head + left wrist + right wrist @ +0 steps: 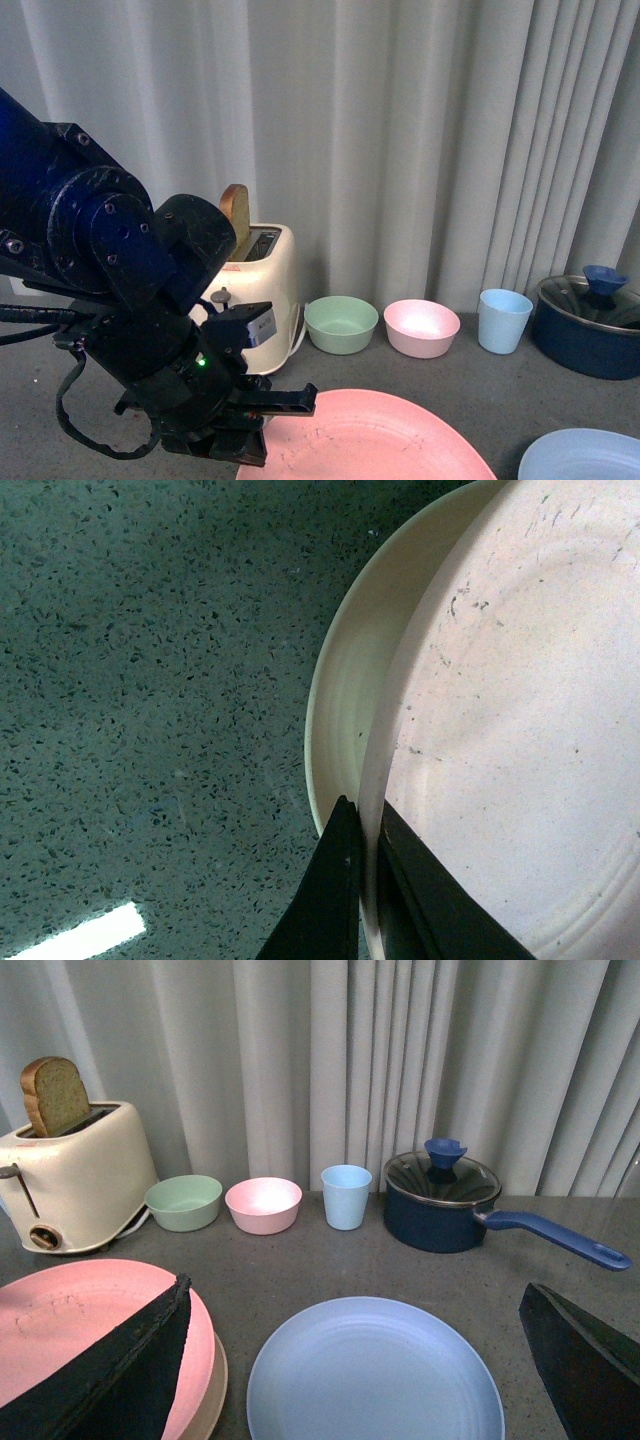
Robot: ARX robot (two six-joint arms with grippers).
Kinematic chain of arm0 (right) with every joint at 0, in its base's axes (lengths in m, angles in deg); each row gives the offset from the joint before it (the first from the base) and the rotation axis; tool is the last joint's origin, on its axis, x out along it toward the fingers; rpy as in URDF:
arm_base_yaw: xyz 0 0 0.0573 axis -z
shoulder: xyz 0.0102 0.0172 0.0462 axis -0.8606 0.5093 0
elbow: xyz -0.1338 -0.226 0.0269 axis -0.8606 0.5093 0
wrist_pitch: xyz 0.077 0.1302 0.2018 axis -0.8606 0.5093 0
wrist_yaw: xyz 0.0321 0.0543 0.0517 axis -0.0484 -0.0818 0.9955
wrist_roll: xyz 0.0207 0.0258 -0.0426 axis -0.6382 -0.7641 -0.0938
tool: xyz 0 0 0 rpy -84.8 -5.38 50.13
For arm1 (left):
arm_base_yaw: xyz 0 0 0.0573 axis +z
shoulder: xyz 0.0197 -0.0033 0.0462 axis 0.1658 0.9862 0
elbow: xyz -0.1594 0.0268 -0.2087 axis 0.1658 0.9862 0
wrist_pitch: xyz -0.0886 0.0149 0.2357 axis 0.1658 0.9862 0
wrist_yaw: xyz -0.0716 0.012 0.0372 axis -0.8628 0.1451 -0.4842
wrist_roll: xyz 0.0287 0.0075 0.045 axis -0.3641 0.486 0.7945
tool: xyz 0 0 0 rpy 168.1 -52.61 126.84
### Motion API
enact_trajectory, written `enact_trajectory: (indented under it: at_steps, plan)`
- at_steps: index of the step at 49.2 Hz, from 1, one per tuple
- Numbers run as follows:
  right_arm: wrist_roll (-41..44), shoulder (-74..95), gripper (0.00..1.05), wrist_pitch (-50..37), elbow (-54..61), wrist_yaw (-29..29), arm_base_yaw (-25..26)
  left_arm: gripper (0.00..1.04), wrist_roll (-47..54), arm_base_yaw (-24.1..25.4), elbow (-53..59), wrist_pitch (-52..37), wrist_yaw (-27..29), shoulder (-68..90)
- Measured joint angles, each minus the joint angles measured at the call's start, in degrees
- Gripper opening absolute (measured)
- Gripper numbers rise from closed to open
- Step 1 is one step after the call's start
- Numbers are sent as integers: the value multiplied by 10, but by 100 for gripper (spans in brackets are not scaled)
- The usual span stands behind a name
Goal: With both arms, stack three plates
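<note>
Grey table [150, 680]: left pincer [365, 815] pinched the pink plate [520, 730] at its rim over the cream plate [345, 690], right pincer [355, 1295] gaped wide; that thin edge-grip could slip

Open tabletop [300, 1265] separates pink plate [70, 1310] from blue plate [375, 1380]; green bowl [183, 1203], pink bowl [263, 1205], cup [346, 1197], pot [440, 1210] stand behind.
</note>
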Motion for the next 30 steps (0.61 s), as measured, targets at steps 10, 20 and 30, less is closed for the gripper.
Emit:
enact_trajectory:
  at_steps: [10,20,30]
  plan:
    - [0,0,97,0,0,0,0,3,-2,-2,3,-7,14,2]
    - [0,0,97,0,0,0,0,3,-6,-2,11,-13,13,4]
    - [0,0,97,0,0,0,0,3,-9,-2,20,-20,13,7]
